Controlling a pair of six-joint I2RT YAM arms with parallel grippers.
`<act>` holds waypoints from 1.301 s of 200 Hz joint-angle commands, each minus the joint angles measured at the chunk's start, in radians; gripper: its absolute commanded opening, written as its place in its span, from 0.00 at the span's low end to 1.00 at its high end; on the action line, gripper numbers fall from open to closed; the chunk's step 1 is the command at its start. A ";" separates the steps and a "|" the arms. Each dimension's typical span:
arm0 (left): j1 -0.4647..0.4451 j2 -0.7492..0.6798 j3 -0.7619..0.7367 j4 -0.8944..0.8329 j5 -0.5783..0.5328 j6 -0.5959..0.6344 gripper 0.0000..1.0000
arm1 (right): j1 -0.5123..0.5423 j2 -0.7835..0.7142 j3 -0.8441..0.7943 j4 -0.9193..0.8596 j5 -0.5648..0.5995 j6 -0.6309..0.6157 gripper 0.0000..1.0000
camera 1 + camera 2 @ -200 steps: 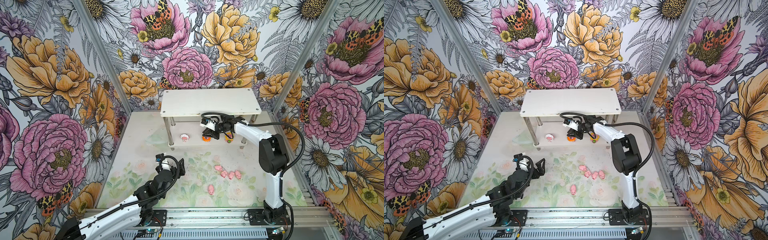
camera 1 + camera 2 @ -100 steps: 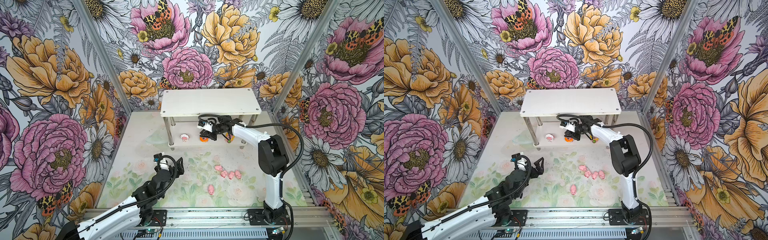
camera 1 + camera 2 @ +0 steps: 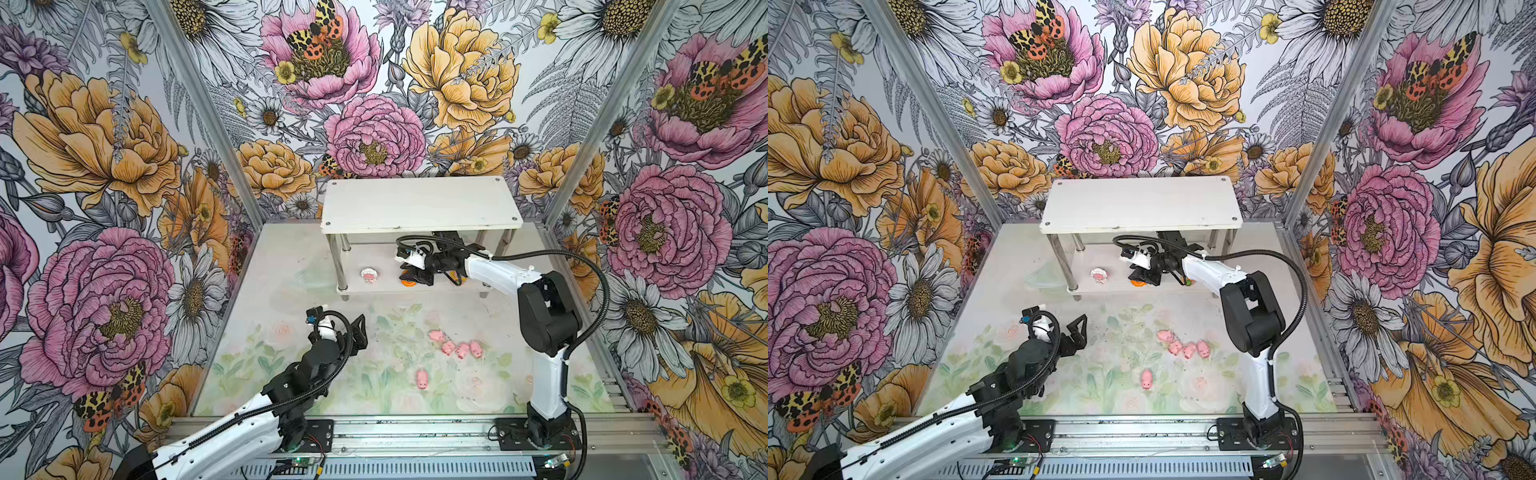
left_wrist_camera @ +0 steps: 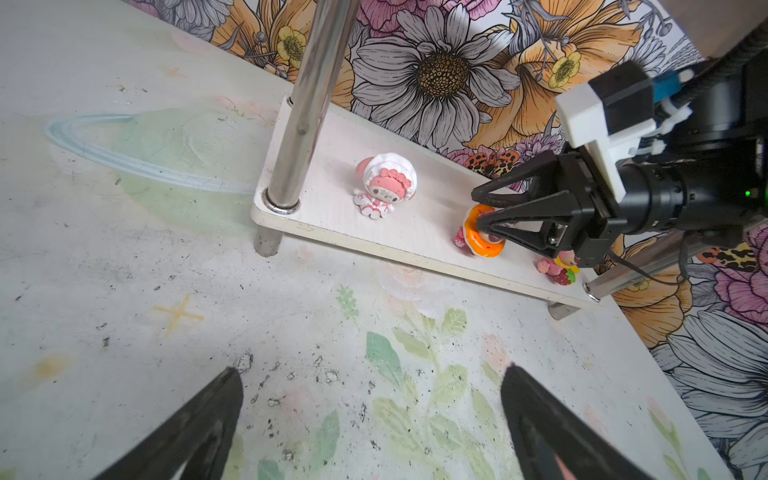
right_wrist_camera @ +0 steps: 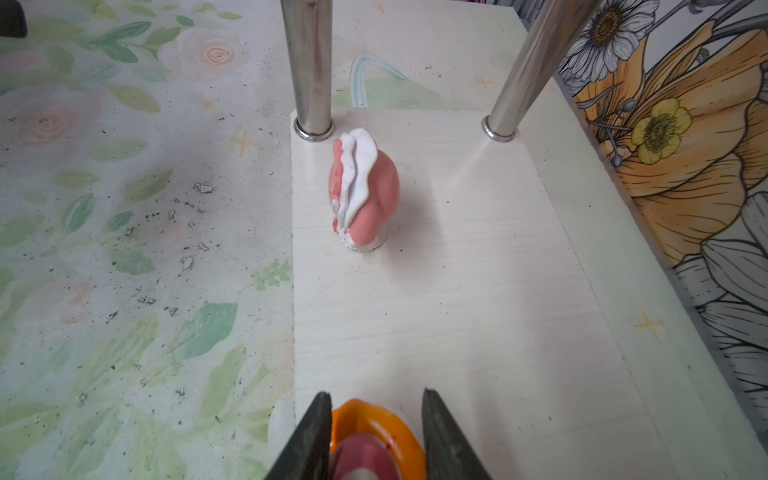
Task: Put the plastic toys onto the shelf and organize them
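The orange-rimmed toy (image 4: 484, 239) is standing on the lower tier of the shelf (image 4: 332, 174). It is sitting between the white-rimmed toy (image 4: 386, 187), near a front corner leg, and the yellow-rimmed toy (image 4: 559, 270), which is partly hidden behind the right hand (image 4: 476, 210).

That hand is reaching in under the top board, with its fingers flanking the orange rim. Whether they are still pinching cannot be told. Compared with a second ago, hand and toy are sitting slightly lower, so the toy is probably being released, making three shelved.

Five pink pigs (image 3: 462, 350) are still lying on the table (image 3: 374, 399), well apart from the shelf. The left hand (image 4: 372, 372) is hovering wide open and empty.
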 commanded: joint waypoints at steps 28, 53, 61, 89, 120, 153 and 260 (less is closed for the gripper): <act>0.010 -0.007 0.002 -0.012 0.026 -0.010 0.99 | -0.024 -0.020 -0.010 0.031 0.003 0.042 0.45; 0.010 -0.007 0.001 -0.010 0.027 -0.011 0.99 | -0.034 -0.017 -0.003 0.037 -0.013 0.053 0.45; 0.010 -0.006 0.001 -0.011 0.027 -0.011 0.99 | -0.037 -0.014 0.001 0.039 -0.022 0.057 0.45; 0.010 0.001 0.001 -0.006 0.027 -0.012 0.99 | -0.050 0.005 0.023 0.042 -0.059 0.081 0.45; 0.011 0.009 0.000 -0.002 0.028 -0.013 0.99 | -0.051 0.026 0.045 0.049 -0.082 0.106 0.47; 0.012 0.015 0.001 0.002 0.029 -0.012 0.99 | -0.051 0.036 0.056 0.058 -0.091 0.122 0.49; 0.012 0.013 -0.002 0.004 0.033 -0.014 0.99 | -0.053 0.012 0.025 0.066 -0.106 0.125 0.49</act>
